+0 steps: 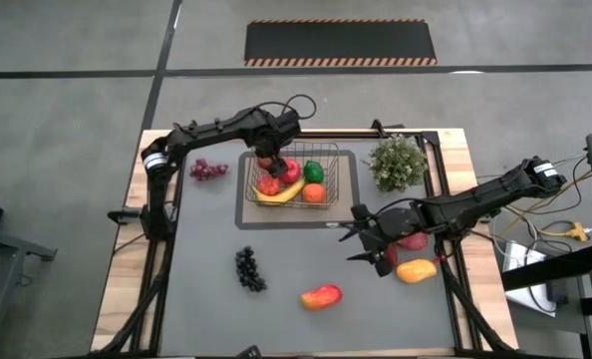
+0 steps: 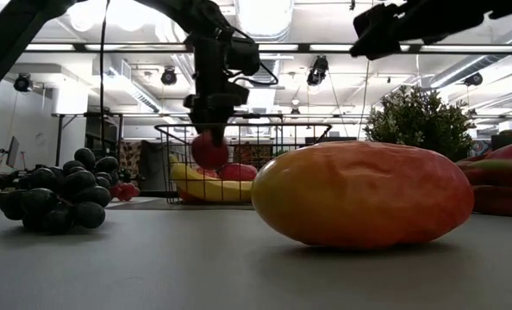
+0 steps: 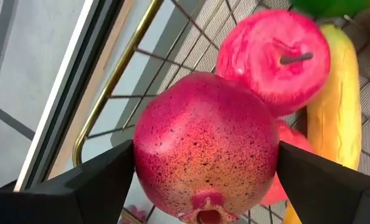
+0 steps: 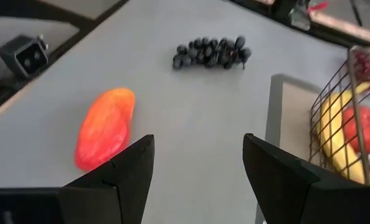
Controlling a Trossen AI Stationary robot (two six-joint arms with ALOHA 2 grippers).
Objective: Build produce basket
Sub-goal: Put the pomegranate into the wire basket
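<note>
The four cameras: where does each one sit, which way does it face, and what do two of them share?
High: overhead, facing down; both arms, basket.
Low: table height, facing across; mango, left gripper above.
Left wrist: facing the basket; own fingers around a pomegranate.
Right wrist: facing the table; own open gripper.
Shared: high and right wrist show black grapes.

Grey concrete floor [image 1: 67,60] carries a hazard-striped black mat [image 1: 340,42]; bright ceiling lights [image 2: 260,13] glare above exposed ductwork [image 2: 135,86].
</note>
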